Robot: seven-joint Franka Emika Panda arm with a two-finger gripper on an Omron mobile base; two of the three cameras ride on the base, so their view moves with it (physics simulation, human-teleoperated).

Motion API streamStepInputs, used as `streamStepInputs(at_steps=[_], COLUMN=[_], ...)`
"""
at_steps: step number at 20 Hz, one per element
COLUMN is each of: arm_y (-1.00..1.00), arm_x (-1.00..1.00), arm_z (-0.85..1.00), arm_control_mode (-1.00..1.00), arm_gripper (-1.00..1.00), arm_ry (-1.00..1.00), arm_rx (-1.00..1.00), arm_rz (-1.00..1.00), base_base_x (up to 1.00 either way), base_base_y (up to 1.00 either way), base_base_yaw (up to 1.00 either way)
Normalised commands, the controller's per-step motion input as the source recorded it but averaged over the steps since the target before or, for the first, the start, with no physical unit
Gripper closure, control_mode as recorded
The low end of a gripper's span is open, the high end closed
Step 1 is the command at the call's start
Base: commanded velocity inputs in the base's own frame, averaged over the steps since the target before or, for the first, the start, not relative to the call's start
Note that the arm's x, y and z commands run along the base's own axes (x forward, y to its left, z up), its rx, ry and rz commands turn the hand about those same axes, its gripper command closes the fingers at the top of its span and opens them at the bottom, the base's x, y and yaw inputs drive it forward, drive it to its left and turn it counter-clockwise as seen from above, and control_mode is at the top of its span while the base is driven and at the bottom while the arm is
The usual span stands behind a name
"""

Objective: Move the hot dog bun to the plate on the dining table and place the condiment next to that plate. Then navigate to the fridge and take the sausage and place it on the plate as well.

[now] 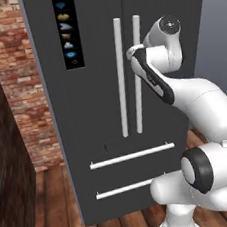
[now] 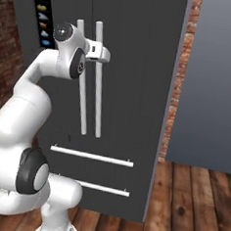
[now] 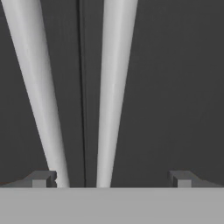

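The fridge [image 1: 109, 101] fills the centre of both base views, tall and dark grey, with both doors and both lower drawers closed; nothing of its contents can be seen. Two long pale bar handles [image 1: 129, 75] run vertically at the door seam, and the pincer [image 3: 111, 179] faces them at their upper part: in the hand view the right-hand bar rises from between the two dark fingertips [image 3: 41, 179], the left-hand bar just inside the left tip, and the seam runs between the bars. The pincer is fully spread and grips nothing; whether it touches a bar cannot be told. In the right base view the hand sits at upper left, against the bars. The black icon panel [image 1: 67, 28] is at upper centre-left in the left base view. Two horizontal drawer bars [image 2: 92, 156] lie below. The left base view also shows a brick wall [image 1: 17, 72] at left; the right base view shows a grey panel [image 2: 213, 81] at right. The wood floor [image 2: 194, 202] lies beneath.
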Motion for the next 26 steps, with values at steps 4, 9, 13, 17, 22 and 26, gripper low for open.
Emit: streamStepInputs(at_steps=[4, 9, 13, 17, 22, 26], arm_y=[0.0, 0.0, 0.0, 0.0, 0.0, 0.0], arm_x=[0.42, 0.41, 0.39, 0.34, 0.36, 0.37], arm_z=[-0.12, -0.13, -0.11, -0.1, -0.08, -0.1], arm_control_mode=[-1.0, -1.0, -1.0, -1.0, -1.0, -1.0], arm_gripper=[-1.0, -1.0, -1.0, -1.0, -1.0, -1.0], arm_ry=[0.0, 0.0, 0.0, 0.0, 0.0, 0.0], arm_rx=[0.0, 0.0, 0.0, 0.0, 0.0, 0.0], arm_rz=[0.0, 0.0, 0.0, 0.0, 0.0, 0.0], base_base_x=[0.0, 0.0, 0.0, 0.0, 0.0, 0.0], base_base_y=[0.0, 0.0, 0.0, 0.0, 0.0, 0.0], base_base_yaw=[0.0, 0.0, 0.0, 0.0, 0.0, 0.0])
